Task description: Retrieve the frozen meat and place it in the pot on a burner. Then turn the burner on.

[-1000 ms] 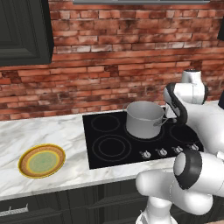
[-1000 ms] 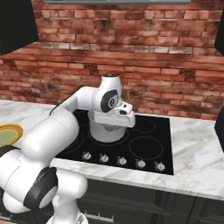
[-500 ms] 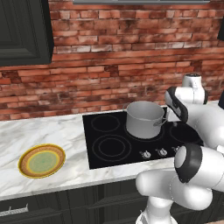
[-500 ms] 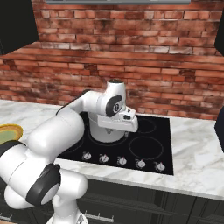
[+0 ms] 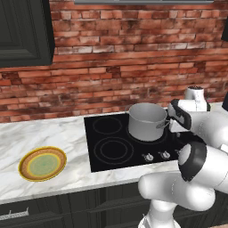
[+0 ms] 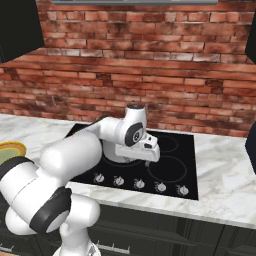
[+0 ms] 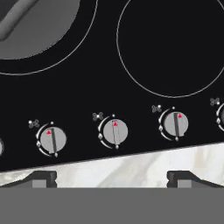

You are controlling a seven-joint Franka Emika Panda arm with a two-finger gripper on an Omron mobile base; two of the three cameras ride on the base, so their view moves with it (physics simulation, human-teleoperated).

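I am hovering the open, empty pincer point(image 7: 112, 177) over the round silver dials point(image 7: 115, 132) at the black cooktop's point(image 6: 175, 160) near edge, ready to choose one. The wide silver-grey stockpot point(image 5: 147, 121) is sitting on the middle burner; I cannot see the meat.

red brick wall point(image 5: 116, 67), dark cabinets point(image 5: 24, 33), white marble counter point(image 5: 53, 133), black cooktop point(image 6: 165, 160)

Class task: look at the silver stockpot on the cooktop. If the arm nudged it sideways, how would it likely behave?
The pot is wide and stands flat on the glossy black cooktop, so it would probably slide rather than tip. Its metal walls look rigid and unlikely to flex. The small side handle seems the likeliest place for a push to turn it.
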